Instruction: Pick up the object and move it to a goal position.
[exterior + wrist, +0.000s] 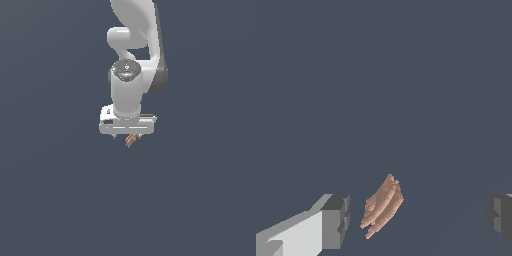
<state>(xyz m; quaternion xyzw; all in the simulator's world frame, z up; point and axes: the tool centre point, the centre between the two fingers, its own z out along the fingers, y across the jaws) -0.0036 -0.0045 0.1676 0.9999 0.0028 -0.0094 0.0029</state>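
Note:
The object is a small orange-brown ridged piece lying on the dark grey floor. In the wrist view it sits between the two dark fingertips, closer to one finger than to the other, touching neither. My gripper is open wide around it. In the exterior view the white gripper hangs straight down from the arm, and the object pokes out just below the hand, partly hidden by it.
The dark grey floor spreads flat on all sides. The white arm rises above the gripper toward the top of the exterior view.

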